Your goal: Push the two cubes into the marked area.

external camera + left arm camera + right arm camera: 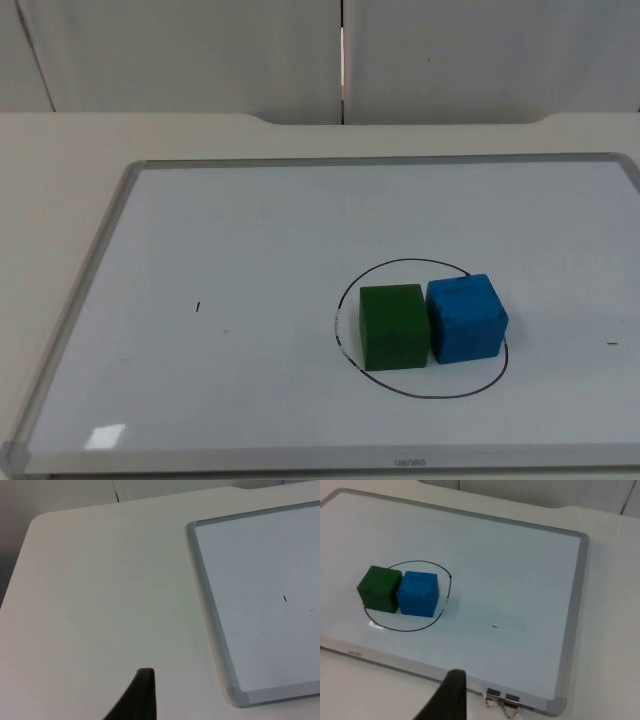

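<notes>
A white table top (60,180) is seen, ending at a grey partition wall (200,50). A framed whiteboard (240,260) is laid flat on it, with two binder clips (501,701) lying beside the board's edge.

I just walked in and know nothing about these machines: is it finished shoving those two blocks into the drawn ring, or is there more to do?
It looks essentially done. The green cube and the blue cube sit side by side, touching, inside the black hand-drawn circle on the whiteboard. Nothing is in hand: the left gripper's fingertip hangs over bare table beside the board, the right gripper's fingertip near the board's edge. At most, the blue cube's outer corner sits close to the line.
</notes>
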Action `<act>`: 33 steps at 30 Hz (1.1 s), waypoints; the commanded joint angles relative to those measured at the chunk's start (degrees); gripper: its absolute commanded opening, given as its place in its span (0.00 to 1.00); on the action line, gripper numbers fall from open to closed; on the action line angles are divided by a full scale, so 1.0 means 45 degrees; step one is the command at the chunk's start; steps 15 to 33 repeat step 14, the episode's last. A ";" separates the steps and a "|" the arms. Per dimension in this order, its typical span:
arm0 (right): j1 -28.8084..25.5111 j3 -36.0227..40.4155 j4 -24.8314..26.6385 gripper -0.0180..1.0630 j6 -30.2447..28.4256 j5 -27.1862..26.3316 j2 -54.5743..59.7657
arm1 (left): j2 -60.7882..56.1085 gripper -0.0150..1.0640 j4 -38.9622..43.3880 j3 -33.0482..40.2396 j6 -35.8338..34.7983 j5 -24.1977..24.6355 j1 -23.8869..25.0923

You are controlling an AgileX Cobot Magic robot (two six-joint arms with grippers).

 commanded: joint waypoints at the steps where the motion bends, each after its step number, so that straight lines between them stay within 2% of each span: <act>1: -0.0501 0.0004 0.0012 0.99 -0.0020 0.0001 -0.0041 | -0.0051 0.99 -0.0110 0.0069 0.0023 -0.0042 0.0048; 4: -0.1208 0.0004 0.0012 0.99 -0.0020 0.0001 -0.0041 | -0.0051 0.99 -0.0110 0.0069 0.0023 -0.0042 0.0048; 14: -0.2300 0.0004 0.0032 0.99 -0.0020 0.0001 -0.0041 | -0.0051 0.99 -0.0110 0.0069 0.0023 -0.0042 0.0048; 33: -0.2300 0.0004 0.0032 0.99 -0.0020 0.0001 -0.0041 | -0.0051 0.99 -0.0110 0.0069 0.0023 -0.0042 0.0048</act>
